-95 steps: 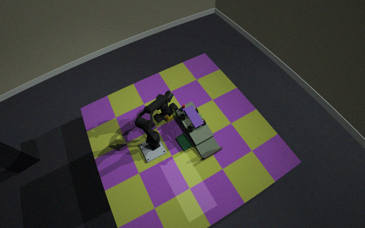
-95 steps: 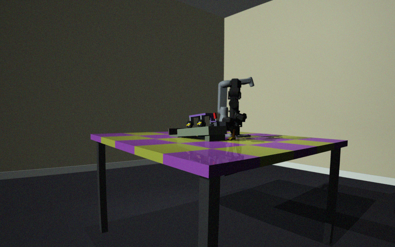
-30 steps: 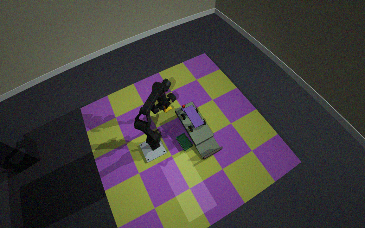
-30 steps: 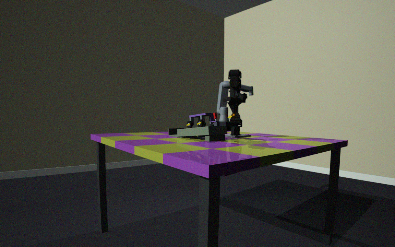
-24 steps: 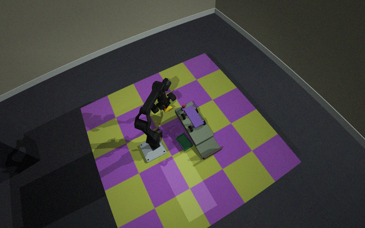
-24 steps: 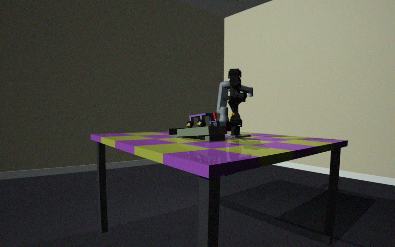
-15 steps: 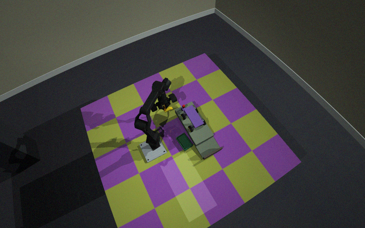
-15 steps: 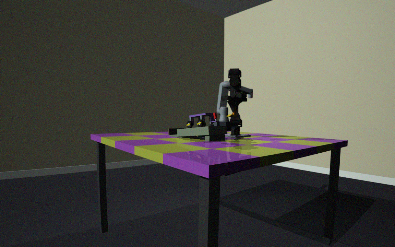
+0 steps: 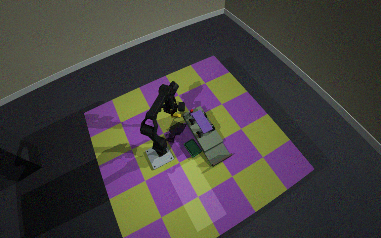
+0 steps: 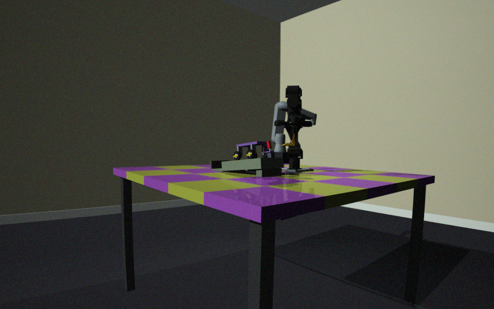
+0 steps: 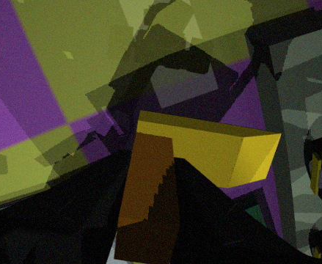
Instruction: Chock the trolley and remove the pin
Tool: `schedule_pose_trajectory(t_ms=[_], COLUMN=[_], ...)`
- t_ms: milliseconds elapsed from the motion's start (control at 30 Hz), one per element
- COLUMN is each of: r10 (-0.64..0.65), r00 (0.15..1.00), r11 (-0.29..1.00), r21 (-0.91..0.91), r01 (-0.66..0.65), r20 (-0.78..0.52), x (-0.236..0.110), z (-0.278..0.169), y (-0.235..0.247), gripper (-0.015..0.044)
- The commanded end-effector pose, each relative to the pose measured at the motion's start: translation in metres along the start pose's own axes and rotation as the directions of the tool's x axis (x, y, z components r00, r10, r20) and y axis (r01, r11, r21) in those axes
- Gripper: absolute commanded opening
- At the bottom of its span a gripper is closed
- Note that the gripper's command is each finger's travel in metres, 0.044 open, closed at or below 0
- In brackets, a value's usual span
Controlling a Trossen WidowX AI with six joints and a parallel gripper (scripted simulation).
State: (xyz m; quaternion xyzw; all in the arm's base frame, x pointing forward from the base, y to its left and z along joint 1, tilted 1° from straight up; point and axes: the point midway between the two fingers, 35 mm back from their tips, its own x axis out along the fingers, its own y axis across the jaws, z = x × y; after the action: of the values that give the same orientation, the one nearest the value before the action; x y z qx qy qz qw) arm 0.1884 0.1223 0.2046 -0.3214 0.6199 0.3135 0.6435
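Observation:
My gripper (image 9: 171,112) (image 10: 293,139) (image 11: 150,166) is shut on the orange handle of the yellow chock (image 9: 176,115) (image 10: 287,144) (image 11: 205,144). It holds the chock in the air beside the ramp's uphill end, on the robot's side. The chock's black base cannot be made out. The purple trolley (image 9: 202,121) (image 10: 246,144) stands on the grey-green ramp (image 9: 211,140) (image 10: 241,165) (image 11: 296,122); two of its wheels show at the wrist view's right edge. The red-headed stop pin (image 9: 191,110) (image 10: 268,144) stands at the trolley's uphill end. The green tray (image 9: 188,150) (image 11: 256,213) lies beside the ramp.
The arm's base plate (image 9: 157,161) is on the checkered table (image 9: 174,189) (image 10: 187,185), with the tray between it and the ramp. A low lip (image 9: 222,159) crosses the ramp's downhill end. Arm shadows fall across the table near the ramp.

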Motion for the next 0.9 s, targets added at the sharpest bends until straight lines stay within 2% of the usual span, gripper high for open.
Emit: schedule_pose_trajectory(t_ms=[0,400,867], r10=[-0.004,-0.006,-0.007], r00=[1.000,1.000,1.000], r11=[0.991,0.858,0.537], r21=[0.133,0.514,0.844], r01=[0.004,0.004,0.002], r20=[0.001,0.001,0.002], x=[-0.0006,-0.0006,-0.0006], z=[-0.0001,-0.0001,-0.0001], y=[-0.0006,-0.0005,-0.0005], gripper=[0.0000,0.0000,0.0000])
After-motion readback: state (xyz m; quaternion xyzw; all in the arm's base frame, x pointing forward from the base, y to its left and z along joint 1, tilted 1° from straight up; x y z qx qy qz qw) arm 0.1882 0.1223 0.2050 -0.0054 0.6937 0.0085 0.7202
